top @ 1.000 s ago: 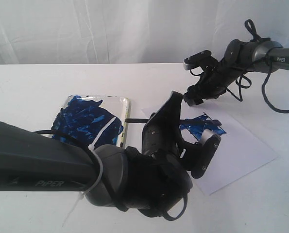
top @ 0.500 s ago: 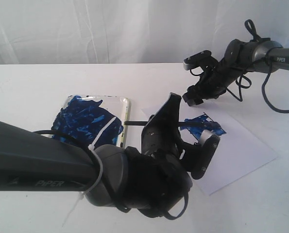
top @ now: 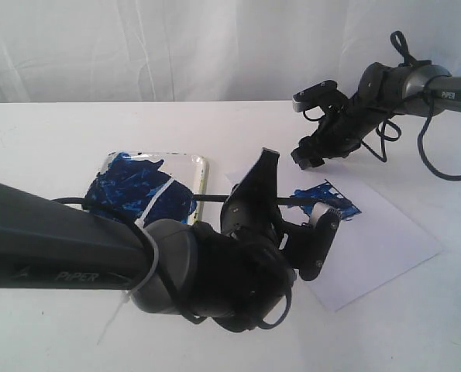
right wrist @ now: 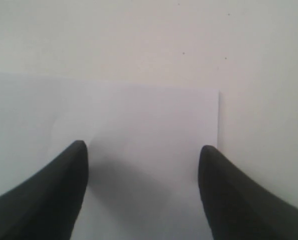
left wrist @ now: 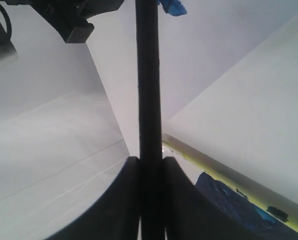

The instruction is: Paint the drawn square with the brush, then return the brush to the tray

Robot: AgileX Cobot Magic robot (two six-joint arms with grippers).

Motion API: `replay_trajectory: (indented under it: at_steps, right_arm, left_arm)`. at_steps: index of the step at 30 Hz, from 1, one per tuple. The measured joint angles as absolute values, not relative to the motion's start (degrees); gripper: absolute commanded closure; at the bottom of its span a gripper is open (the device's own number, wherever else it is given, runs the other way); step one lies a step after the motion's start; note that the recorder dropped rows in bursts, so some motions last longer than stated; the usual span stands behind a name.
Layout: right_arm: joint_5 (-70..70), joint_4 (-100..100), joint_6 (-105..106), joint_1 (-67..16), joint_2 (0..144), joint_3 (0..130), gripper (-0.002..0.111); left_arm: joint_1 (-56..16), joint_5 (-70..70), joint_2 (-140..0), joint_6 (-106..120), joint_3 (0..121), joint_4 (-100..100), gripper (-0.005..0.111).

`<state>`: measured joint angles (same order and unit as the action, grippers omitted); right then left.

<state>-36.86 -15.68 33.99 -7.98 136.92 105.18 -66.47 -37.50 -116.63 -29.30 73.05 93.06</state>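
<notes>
Pinching brush (top: 215, 199), left gripper (top: 292, 198) hung by painted drawn square (top: 327, 198); shaft pointed handle-end at tray (top: 202, 174), just beside, left arm (top: 60, 248) nearer; right gripper (right wrist: 143, 165) spread, empty.

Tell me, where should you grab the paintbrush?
Grab the paintbrush by its straight thin handle, away from the painting end, squeezing across it from both sides. The left claw holds it that way.
</notes>
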Motion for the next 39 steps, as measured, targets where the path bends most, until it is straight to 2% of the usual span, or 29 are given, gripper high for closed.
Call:
replay_trajectory:
  at_steps: [16, 39]
  right_arm:
    - [-36.86, -15.68, 33.99, -7.98, 136.92, 105.18, 0.048]
    - [-36.86, -15.68, 33.99, -7.98, 136.92, 105.18, 0.048]
  left_arm:
    - [-62.62, -36.06, -116.63, -28.22, 73.05, 93.63, 0.107]
    - [-60.65, -36.29, -117.25, -28.00, 73.05, 98.68, 0.107]
